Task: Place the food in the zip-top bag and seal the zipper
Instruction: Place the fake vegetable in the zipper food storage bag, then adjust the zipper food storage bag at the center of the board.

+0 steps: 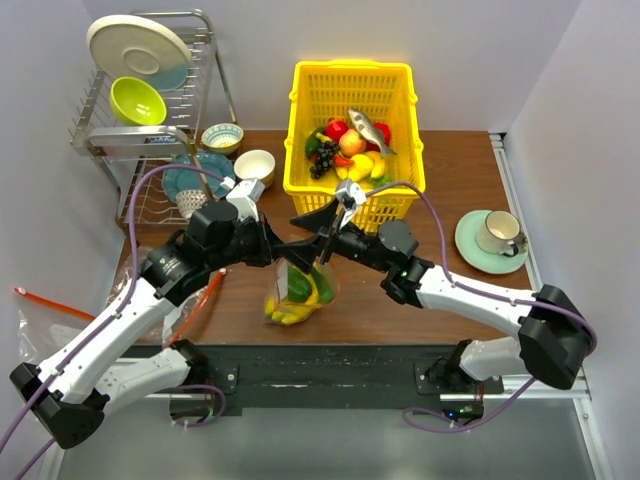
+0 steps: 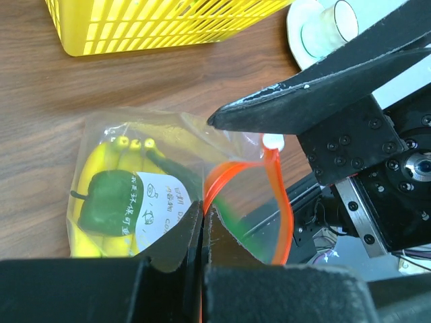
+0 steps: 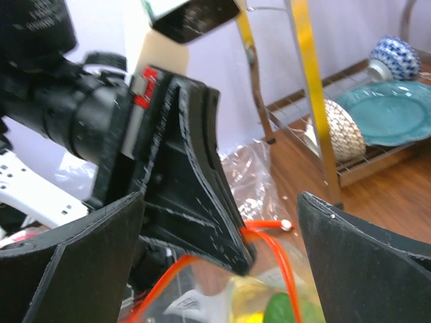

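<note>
The zip-top bag (image 1: 297,292) hangs over the table's near middle with food inside: a yellow banana bunch (image 2: 94,161) and a green vegetable piece (image 2: 108,198). My left gripper (image 2: 202,214) is shut on the bag's mouth edge at the orange zipper (image 2: 279,195), whose strip bows open in a loop. My right gripper (image 3: 221,222) stands wide open around the bag's mouth, with nothing between its fingers but the left gripper's tip (image 3: 239,256). The zipper's white slider (image 3: 286,225) sits at the strip's far end. In the top view the two grippers meet, left (image 1: 290,248), right (image 1: 322,232).
A yellow basket (image 1: 300,140) holding more toy food stands just behind the grippers. A cup on a saucer (image 1: 497,235) sits at the right. A dish rack (image 1: 150,120) with plates and bowls fills the back left. Spare clear bags (image 1: 45,320) lie at the left.
</note>
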`<move>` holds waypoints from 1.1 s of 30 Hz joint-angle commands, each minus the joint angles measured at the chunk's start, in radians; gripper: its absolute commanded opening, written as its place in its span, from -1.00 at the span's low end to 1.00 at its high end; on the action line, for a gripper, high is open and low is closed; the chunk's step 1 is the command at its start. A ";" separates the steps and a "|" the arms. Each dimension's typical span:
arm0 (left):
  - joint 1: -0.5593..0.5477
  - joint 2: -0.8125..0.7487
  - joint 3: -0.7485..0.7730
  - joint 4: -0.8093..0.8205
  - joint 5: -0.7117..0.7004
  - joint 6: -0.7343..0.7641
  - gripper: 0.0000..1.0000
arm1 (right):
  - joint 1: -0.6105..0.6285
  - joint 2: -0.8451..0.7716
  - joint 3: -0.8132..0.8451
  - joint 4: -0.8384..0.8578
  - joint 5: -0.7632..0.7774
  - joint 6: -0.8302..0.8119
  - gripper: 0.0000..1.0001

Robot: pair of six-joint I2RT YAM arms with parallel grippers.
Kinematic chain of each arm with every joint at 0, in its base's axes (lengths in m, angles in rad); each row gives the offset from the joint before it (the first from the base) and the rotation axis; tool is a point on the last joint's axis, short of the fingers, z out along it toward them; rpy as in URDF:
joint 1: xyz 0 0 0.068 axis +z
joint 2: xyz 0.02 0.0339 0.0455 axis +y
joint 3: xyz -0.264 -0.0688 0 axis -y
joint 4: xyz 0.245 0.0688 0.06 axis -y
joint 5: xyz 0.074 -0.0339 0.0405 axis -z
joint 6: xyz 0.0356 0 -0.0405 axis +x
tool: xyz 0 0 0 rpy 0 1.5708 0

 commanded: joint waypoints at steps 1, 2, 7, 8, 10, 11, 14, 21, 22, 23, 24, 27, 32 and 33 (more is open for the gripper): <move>-0.003 -0.013 0.045 0.014 0.009 0.002 -1.00 | 0.001 -0.077 -0.018 -0.034 0.081 -0.064 0.96; -0.003 -0.011 0.050 0.014 0.009 0.005 -1.00 | 0.001 -0.104 -0.015 -0.063 0.086 -0.075 0.96; -0.003 -0.010 0.054 0.000 -0.008 0.016 -1.00 | 0.001 -0.190 0.109 -0.500 0.170 -0.159 0.87; -0.003 -0.016 0.053 -0.002 -0.011 0.018 -1.00 | 0.001 -0.206 0.139 -0.582 0.206 -0.168 0.82; -0.003 -0.023 0.048 -0.003 -0.019 0.019 -1.00 | 0.001 -0.207 0.241 -0.848 0.257 -0.173 0.72; -0.005 -0.025 0.044 -0.003 -0.020 0.018 -1.00 | 0.001 -0.206 0.270 -0.921 0.268 -0.174 0.69; -0.003 -0.028 0.041 0.001 -0.023 0.021 -1.00 | 0.002 -0.201 0.339 -1.147 0.265 -0.158 0.64; -0.003 -0.022 0.048 0.001 -0.020 0.024 -1.00 | 0.004 -0.232 0.304 -1.315 0.231 -0.057 0.26; -0.003 -0.024 0.050 0.001 -0.020 0.022 -1.00 | 0.005 -0.235 0.296 -1.316 0.221 -0.047 0.24; -0.005 -0.022 0.050 0.000 -0.019 0.024 -1.00 | 0.005 -0.236 0.286 -1.315 0.212 -0.034 0.19; -0.003 -0.024 0.050 0.000 -0.019 0.022 -1.00 | 0.007 -0.236 0.279 -1.315 0.210 -0.026 0.17; -0.005 -0.022 0.054 -0.006 -0.020 0.019 -1.00 | 0.016 -0.233 0.256 -1.323 0.216 -0.015 0.05; -0.005 -0.022 0.071 -0.020 -0.034 0.015 -1.00 | 0.018 -0.226 0.217 -1.297 0.176 -0.007 -0.04; -0.005 -0.024 0.070 -0.020 -0.036 0.015 -1.00 | 0.019 -0.226 0.213 -1.290 0.166 -0.007 -0.11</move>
